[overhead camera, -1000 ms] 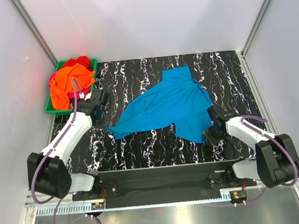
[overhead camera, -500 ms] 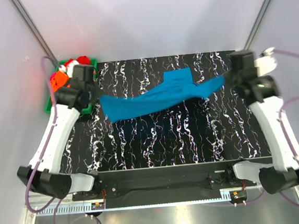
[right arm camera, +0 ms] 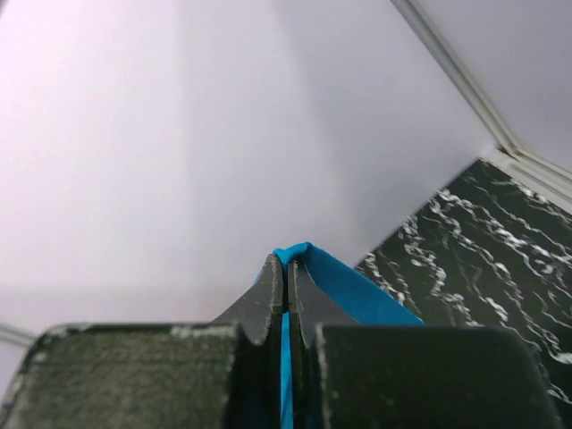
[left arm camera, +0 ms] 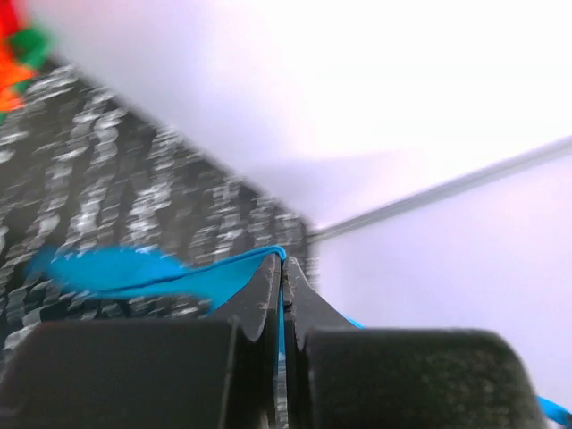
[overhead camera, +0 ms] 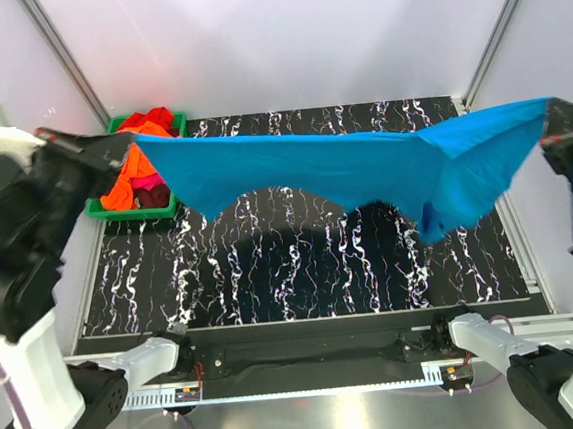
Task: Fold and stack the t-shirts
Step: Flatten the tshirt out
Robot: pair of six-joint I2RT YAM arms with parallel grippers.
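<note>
A turquoise-blue t-shirt [overhead camera: 362,163] hangs stretched in the air across the whole table, high above it. My left gripper [overhead camera: 131,140] is shut on its left corner, and blue cloth [left arm camera: 170,273] shows pinched between the closed fingers. My right gripper [overhead camera: 548,107] is shut on the right corner, with blue cloth [right arm camera: 357,290] running out of its tips. A loose part of the shirt droops lower at the right. More t-shirts, orange [overhead camera: 134,168], red and magenta, lie piled in a bin at the back left.
The green bin [overhead camera: 135,209] stands at the table's back left corner, partly behind my left arm. The black marbled table [overhead camera: 302,273] lies under the hanging shirt. White walls with metal corner posts close in the sides and back.
Both arms have risen high and spread apart, lifting the blue t-shirt off the table and pulling it taut. The right gripper closed on its corner a second ago.
</note>
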